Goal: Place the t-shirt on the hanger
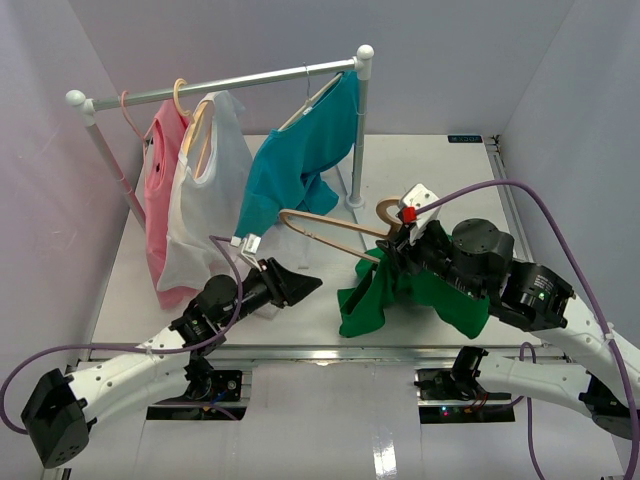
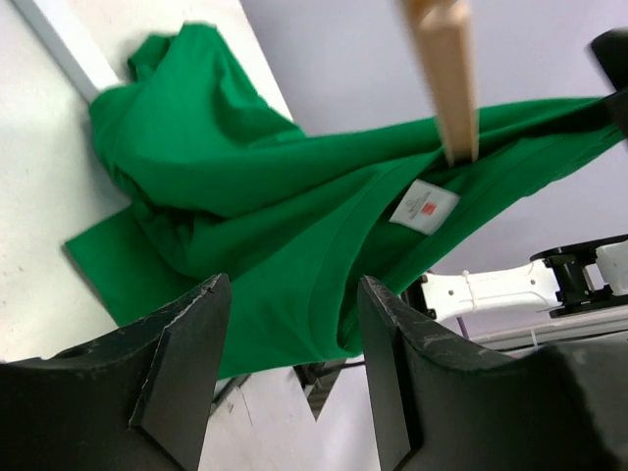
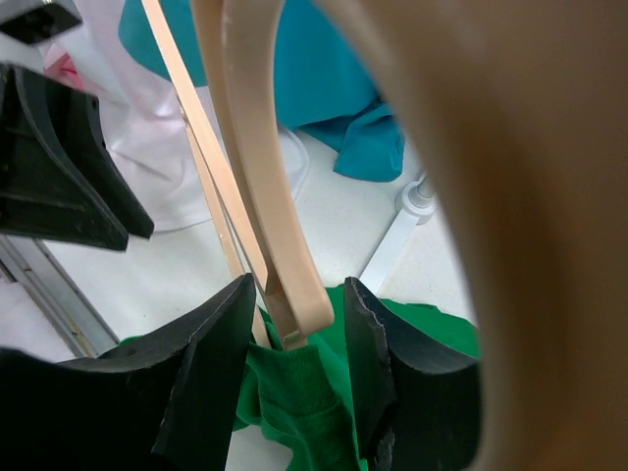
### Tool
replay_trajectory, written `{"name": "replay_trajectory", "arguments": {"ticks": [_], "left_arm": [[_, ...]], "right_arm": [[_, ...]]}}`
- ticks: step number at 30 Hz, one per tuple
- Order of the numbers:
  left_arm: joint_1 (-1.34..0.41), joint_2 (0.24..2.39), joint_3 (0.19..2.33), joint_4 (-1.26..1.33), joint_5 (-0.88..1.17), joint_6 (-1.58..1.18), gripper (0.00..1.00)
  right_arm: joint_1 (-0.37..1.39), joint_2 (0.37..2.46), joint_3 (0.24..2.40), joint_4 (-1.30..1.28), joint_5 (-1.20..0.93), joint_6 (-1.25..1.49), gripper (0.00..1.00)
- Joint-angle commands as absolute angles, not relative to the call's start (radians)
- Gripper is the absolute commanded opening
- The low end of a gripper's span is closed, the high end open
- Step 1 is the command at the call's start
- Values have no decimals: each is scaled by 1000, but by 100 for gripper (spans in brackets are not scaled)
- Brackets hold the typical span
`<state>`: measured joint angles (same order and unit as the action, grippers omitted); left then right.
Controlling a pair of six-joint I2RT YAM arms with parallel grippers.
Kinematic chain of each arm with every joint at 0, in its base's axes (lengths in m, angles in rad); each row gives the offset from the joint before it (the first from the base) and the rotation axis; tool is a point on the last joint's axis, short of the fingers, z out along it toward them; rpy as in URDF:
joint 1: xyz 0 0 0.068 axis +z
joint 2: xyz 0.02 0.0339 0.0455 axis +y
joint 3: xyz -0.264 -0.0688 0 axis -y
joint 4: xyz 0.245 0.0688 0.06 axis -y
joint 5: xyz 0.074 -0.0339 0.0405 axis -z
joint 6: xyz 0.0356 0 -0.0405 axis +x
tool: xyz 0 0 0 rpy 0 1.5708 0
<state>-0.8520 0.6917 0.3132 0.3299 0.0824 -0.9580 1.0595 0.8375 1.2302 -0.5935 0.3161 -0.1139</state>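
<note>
Green t-shirt, half-threaded on the hanger clamped by the right gripper, should next be gripped by the spread, empty left gripper.

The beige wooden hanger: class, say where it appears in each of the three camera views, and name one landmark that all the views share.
Top external: the hanger is mid-picture, below the teal shirt.
Left wrist: one arm's end, top, right of centre.
Right wrist: from top centre down between the right pincer fingers; hook blurred at right.
Shared landmark: the green t-shirt, meeting the hanger's end.
</note>
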Motion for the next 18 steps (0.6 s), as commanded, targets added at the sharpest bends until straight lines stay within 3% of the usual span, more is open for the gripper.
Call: {"name": "replay_trajectory", "arguments": {"ticks": [1,18], "left_arm": [[-852,772,287,489,159,-1036,64],[-889,1022,352,572,227,-1017,62]], "right_arm": [[1058,836,1222,-452,374,-106,8],[1057,850,1149,-362,379,-104,8]]}}
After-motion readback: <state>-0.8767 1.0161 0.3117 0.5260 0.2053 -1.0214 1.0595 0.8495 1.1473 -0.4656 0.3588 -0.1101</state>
